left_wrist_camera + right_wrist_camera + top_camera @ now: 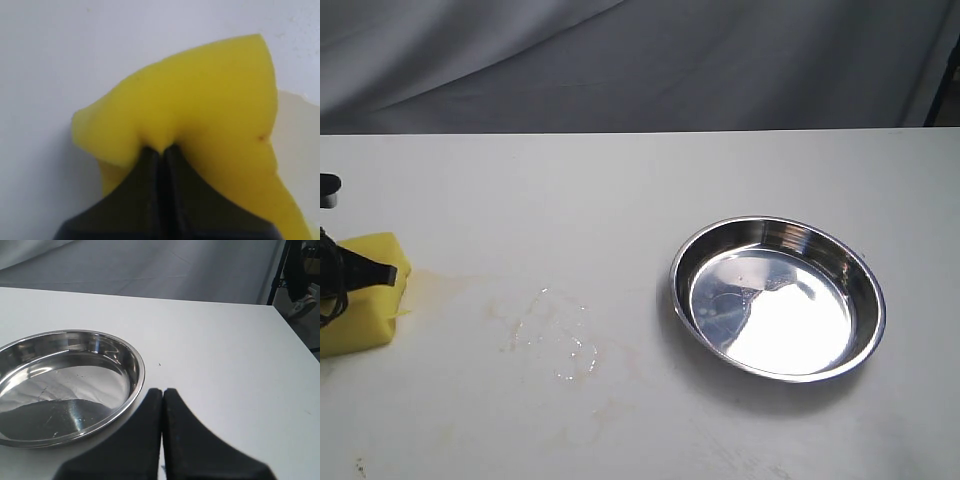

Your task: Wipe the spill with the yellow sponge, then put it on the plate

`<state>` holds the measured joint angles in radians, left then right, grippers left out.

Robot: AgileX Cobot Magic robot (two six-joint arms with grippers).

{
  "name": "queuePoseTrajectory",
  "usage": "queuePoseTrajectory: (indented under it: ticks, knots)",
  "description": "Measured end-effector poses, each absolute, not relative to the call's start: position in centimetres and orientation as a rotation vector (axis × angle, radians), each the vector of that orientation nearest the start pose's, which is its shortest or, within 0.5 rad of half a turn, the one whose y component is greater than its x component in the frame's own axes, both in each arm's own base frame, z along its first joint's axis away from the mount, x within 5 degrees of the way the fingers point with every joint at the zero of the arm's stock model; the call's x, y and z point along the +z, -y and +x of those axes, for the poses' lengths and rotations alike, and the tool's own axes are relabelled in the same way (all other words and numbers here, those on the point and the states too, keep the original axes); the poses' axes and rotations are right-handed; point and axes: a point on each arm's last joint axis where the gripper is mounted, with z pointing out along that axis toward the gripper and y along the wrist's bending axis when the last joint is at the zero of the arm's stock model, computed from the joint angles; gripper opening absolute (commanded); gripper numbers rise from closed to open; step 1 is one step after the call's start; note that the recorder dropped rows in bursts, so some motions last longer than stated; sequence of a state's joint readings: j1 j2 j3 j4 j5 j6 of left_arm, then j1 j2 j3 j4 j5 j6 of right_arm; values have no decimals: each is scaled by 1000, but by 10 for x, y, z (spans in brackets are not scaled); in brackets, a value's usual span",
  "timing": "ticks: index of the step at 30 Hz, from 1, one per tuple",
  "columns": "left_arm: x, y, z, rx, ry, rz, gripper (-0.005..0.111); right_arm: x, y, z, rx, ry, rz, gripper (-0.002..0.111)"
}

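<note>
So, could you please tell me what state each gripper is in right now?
Left gripper: closed, pinching the yellow sponge.
Right gripper: closed, holding nothing.

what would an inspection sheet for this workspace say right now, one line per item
surface: white table, wet streaks and faint amber stains left of the middle
job's things: spill smeared thin, not gone; yellow sponge on the table at the spill's left end; plate empty, right of the spill
clutter: nothing seen
grippers: left gripper shut on the yellow sponge, pinching a fold of it; right gripper shut, empty, beside the plate
cables: dark cable looping by the left gripper at the frame edge
surroundings: grey drape behind the table; dark stand past the far corner
</note>
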<state>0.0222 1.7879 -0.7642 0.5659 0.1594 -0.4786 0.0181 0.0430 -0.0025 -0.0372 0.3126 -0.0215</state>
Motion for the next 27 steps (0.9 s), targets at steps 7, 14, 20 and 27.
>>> queuePoseTrajectory:
  ticks: [7,14,20,27]
  knots:
    - [114,-7,311,92,-2641,15,0,183,0,57,-38,-1836,-61,0]
    - [114,40,311,26,-2610,223,0,183,0,57,-38,-1836,-61,0]
    - [113,78,305,-30,-2584,374,0,183,0,57,-38,-1836,-61,0]
    - [113,104,297,-61,-2564,490,0,183,0,57,-38,-1836,-61,0]
